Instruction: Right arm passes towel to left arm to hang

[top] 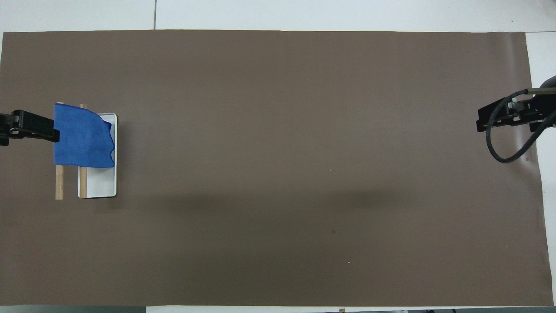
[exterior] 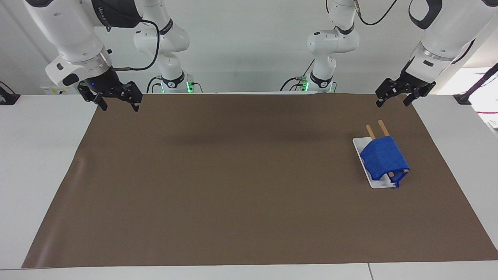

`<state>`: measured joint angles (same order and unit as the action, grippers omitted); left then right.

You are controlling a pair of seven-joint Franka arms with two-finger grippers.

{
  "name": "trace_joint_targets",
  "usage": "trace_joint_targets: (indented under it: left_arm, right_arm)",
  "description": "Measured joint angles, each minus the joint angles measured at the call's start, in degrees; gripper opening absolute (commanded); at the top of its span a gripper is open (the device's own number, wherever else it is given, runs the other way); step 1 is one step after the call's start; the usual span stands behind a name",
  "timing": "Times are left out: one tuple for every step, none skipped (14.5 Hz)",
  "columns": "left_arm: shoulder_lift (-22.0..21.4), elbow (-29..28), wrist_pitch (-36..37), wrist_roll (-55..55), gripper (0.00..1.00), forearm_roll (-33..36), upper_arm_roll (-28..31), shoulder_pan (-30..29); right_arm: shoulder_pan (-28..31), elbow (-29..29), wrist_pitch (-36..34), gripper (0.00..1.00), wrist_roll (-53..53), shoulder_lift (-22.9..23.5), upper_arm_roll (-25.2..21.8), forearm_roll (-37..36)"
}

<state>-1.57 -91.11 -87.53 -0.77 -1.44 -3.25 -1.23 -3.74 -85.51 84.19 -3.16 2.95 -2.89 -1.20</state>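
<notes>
The bright blue towel (exterior: pixel 383 159) hangs draped over two wooden bars (exterior: pixel 383 127) of a small rack on a white base (exterior: pixel 379 183), at the left arm's end of the brown mat. It also shows in the overhead view (top: pixel 82 137). My left gripper (exterior: pixel 391 102) is open and empty, raised over the mat's corner beside the rack, apart from the towel. In the overhead view its tip (top: pixel 43 130) overlaps the towel's edge. My right gripper (exterior: pixel 120 107), with its blue light, is open and empty over the mat's corner at the right arm's end (top: pixel 499 119).
The brown mat (exterior: pixel 233 175) covers most of the white table (exterior: pixel 39 155). The wooden bars (top: pixel 59 184) and white base (top: pixel 102 184) stick out from under the towel toward the robots. Two more arm bases stand at the table's robot edge.
</notes>
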Motion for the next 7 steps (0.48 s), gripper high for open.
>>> trace_joint_targets:
  left_arm:
    - [-0.02, 0.0, 0.0, 0.0, 1.0, 0.0, 0.04, -0.01]
    - [-0.09, 0.0, 0.0, 0.0, 1.0, 0.0, 0.05, -0.01]
    - [-0.25, 0.0, 0.0, 0.0, 1.0, 0.0, 0.06, -0.01]
    - [-0.48, -0.01, 0.0, 0.0, 1.0, 0.0, 0.06, -0.01]
    - [-0.71, -0.01, 0.0, 0.0, 1.0, 0.0, 0.06, -0.01]
    - [-0.89, -0.02, 0.0, 0.0, 1.0, 0.0, 0.06, -0.01]
    - [-0.99, -0.02, 0.0, 0.0, 1.0, 0.0, 0.06, -0.01]
  right_arm:
    - [0.02, 0.0, 0.0, 1.0, 0.0, -0.05, 0.0, 0.0]
    - [0.06, 0.0, 0.0, 1.0, 0.0, -0.09, 0.0, 0.0]
    - [0.09, -0.01, 0.0, 1.0, 0.0, -0.12, 0.0, 0.0]
    - [0.09, -0.01, 0.0, 1.0, 0.0, -0.13, 0.0, 0.0]
    - [0.09, -0.01, 0.0, 1.0, 0.0, -0.13, 0.0, 0.0]
    - [0.09, -0.01, 0.0, 1.0, 0.0, -0.14, 0.0, 0.0]
    - [0.09, -0.02, 0.0, 1.0, 0.0, -0.14, 0.01, 0.0]
